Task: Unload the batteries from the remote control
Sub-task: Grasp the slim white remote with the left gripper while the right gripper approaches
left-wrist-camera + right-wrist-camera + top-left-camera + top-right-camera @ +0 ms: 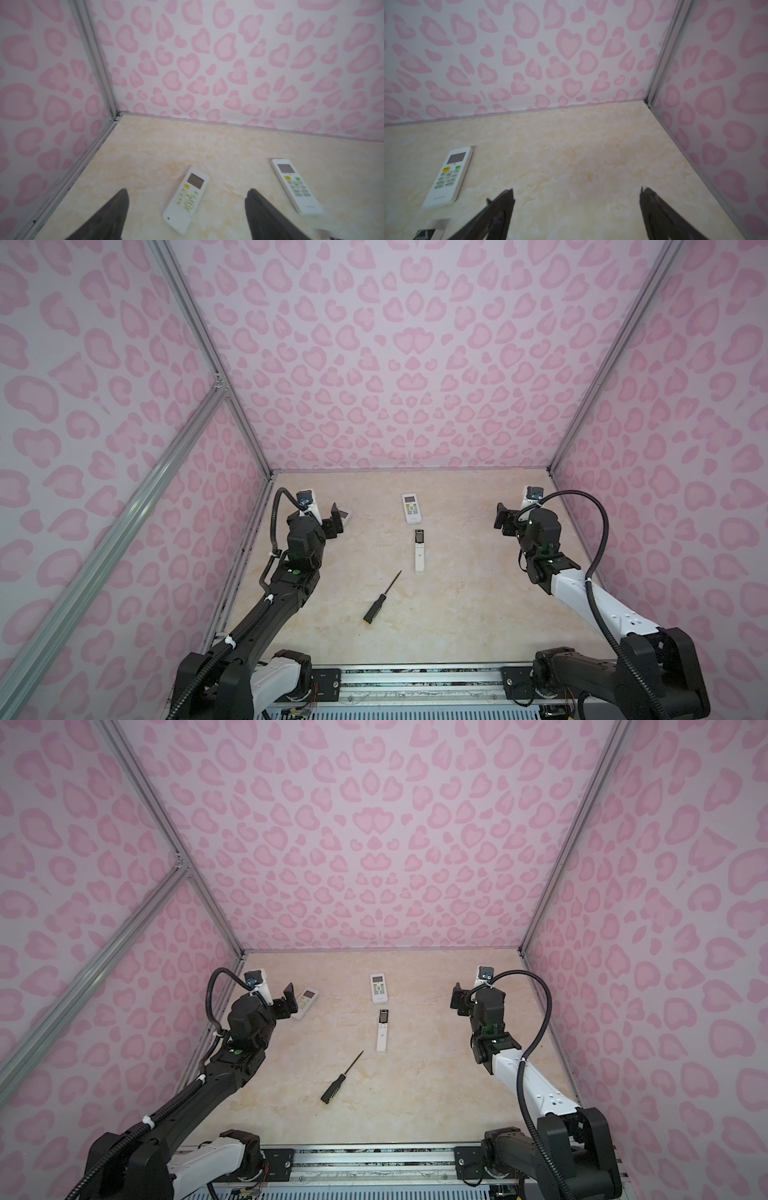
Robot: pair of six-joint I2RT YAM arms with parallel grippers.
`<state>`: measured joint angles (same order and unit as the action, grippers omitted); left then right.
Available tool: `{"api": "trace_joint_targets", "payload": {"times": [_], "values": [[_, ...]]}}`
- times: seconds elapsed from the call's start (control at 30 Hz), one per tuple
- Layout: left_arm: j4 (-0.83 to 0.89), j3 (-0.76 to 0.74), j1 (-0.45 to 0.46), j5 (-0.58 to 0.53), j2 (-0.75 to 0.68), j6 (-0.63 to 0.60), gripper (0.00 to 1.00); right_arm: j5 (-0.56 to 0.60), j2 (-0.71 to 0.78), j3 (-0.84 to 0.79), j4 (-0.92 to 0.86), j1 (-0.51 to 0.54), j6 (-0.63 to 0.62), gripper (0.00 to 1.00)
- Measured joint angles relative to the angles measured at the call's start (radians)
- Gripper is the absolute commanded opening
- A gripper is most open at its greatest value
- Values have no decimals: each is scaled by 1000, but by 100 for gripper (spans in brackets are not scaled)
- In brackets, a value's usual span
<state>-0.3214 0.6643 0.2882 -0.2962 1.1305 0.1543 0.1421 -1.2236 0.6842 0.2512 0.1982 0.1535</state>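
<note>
Top view: screwdriver (pixel 382 597) near slim remote (pixel 420 552); not touching

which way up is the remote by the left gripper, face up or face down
Face up: the remote shows its screen and buttons in the left wrist view.

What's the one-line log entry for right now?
left gripper open, empty | right gripper open, empty | screwdriver on table, untouched | no batteries in view
</note>
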Motion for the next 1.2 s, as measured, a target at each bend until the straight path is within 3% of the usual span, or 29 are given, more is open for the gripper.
{"api": "trace_joint_targets", "payload": {"times": [0.27,0.53,0.8,1.2], "values": [[237,172,275,-34,213,129,83,67,-170,131,-329,215,105,93],[388,386,459,64,541,332,82,-66,-266,118,-399,260,211,74],[461,536,526,71,755,395,85,-200,-299,94,-391,260,259,70],[531,627,538,53,878,397,79,-240,-273,58,-381,245,280,69]]}}
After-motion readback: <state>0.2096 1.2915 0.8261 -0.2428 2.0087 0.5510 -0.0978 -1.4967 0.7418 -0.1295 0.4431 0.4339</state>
